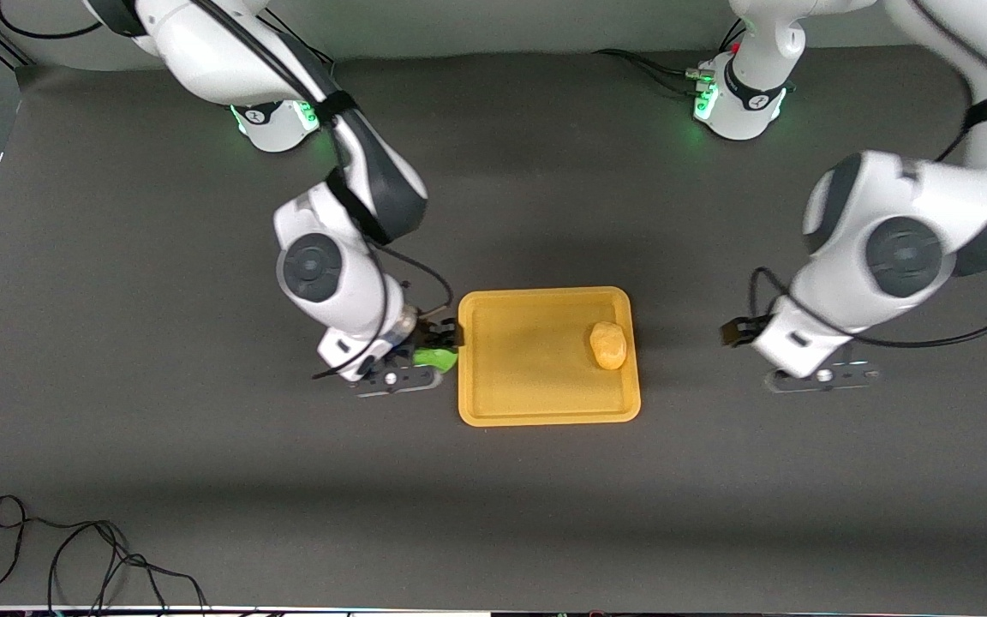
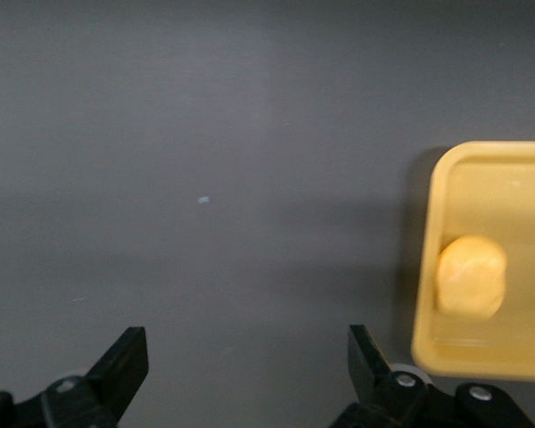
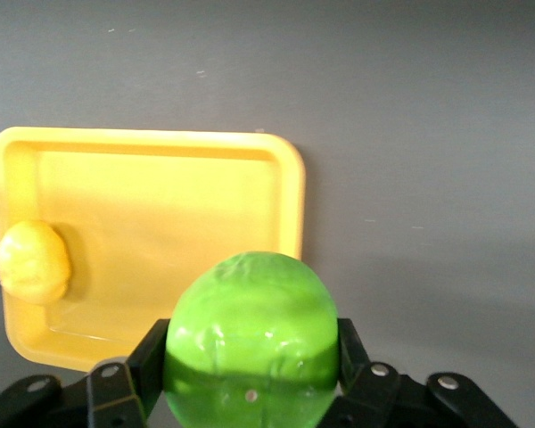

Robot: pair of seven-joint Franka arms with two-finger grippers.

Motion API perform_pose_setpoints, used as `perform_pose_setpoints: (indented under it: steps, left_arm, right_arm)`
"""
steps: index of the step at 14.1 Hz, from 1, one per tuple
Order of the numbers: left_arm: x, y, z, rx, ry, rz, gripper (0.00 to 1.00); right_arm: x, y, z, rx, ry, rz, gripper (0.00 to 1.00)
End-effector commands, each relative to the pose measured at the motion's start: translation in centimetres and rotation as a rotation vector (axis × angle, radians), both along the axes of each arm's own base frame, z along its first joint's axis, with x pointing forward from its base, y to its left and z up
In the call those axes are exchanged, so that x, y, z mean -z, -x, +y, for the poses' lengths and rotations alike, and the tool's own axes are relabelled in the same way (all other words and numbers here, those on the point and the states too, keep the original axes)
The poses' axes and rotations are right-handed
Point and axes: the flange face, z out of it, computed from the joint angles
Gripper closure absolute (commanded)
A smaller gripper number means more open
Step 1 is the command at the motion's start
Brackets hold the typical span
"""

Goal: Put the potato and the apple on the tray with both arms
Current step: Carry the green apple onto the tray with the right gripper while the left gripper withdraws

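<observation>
Apple in right hand at tray edge; potato already on tray.

Right hand (image 1: 435, 345) is clenched on the apple (image 1: 436, 357), fingers (image 3: 153, 361) pressed to both its sides, just beside the tray (image 1: 547, 417) rim at the right arm's end, probably about to carry it over the rim. Tray sits mid-bench, a bit toward the front camera's edge. Potato (image 1: 608, 344) lies inside, near the rim at the left arm's end, so half the job looks done. Left hand (image 2: 250, 379), in motion, is released over bare bench (image 1: 116, 257) toward the left arm's end, holding nothing. No readable writing or labels.
</observation>
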Motion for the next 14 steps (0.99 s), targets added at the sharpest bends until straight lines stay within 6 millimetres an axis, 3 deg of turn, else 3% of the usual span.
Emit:
perform_pose_setpoints:
  steps: [1,3,7,9,14]
  left_arm:
    - [-5.9,3.1,3.8,0.039,-0.01,-0.016,0.0]
    - [-8.6,4.6,5.0,0.064,-0.009,-0.012,0.0]
    - [-11.9,6.7,6.8,0.048,0.009,-0.026,0.0]
    - [-12.6,7.6,8.6,0.067,0.043,-0.021,0.0]
    - [-13.2,8.8,9.8,0.062,0.041,-0.028,0.0]
  right_arm:
    - [2.9,-0.8,6.0,0.061,-0.023,-0.011,0.6]
    - [6.0,0.1,9.6,0.089,-0.038,-0.041,0.6]
    - [11.5,3.3,13.7,0.105,-0.024,-0.065,0.6]
    - [12.8,3.7,13.8,0.095,0.012,-0.081,0.6]
    - [12.9,3.9,13.4,0.067,0.071,-0.081,0.57]
